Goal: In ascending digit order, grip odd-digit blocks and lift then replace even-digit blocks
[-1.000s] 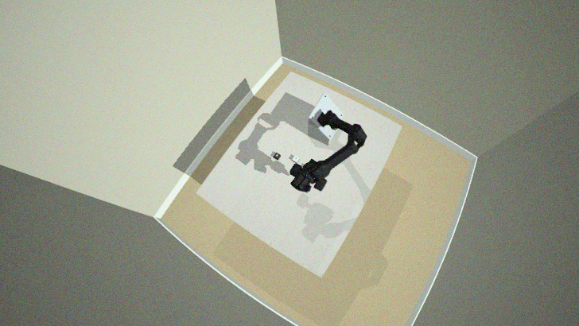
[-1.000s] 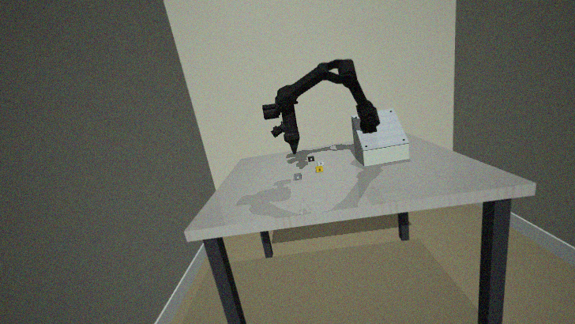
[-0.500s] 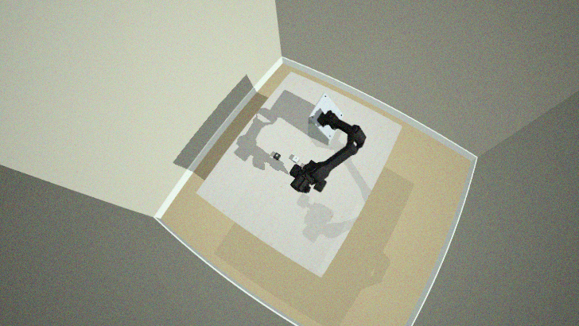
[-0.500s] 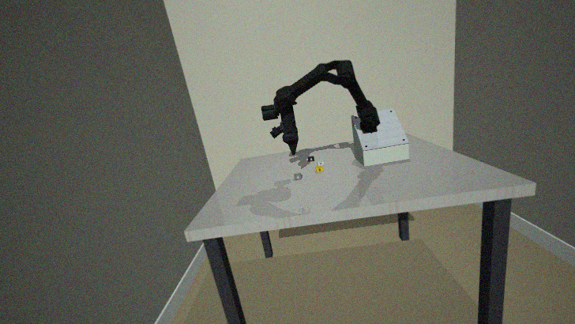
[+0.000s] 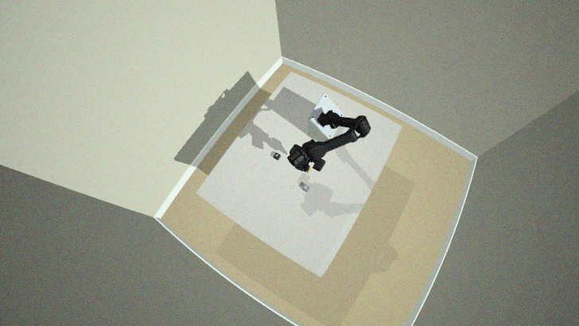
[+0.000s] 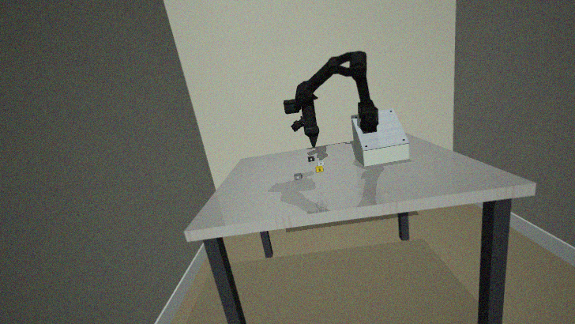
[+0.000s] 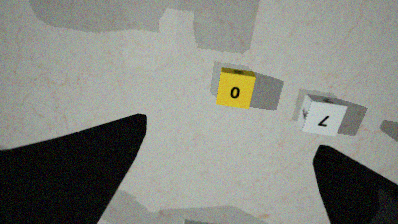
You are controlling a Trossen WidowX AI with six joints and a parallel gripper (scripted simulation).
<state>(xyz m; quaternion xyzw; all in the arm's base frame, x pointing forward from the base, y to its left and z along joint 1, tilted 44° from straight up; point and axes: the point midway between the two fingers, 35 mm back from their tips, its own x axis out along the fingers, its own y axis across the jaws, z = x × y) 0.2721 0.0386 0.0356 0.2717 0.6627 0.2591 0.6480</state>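
A yellow block shows 0 and stands on the table in front of the fingers. A white block shows 7, beside the yellow one, beyond the right fingertip in the wrist view. A black block and a grey block stand farther off; their digits are too small to read. My gripper is open and empty, above the table, with no block between its fingers. In the top view the arm hides the fingertips.
The arm's white base box stands on the table behind the blocks. Shadows of the arm fall across the table top. Walls rise around the table.
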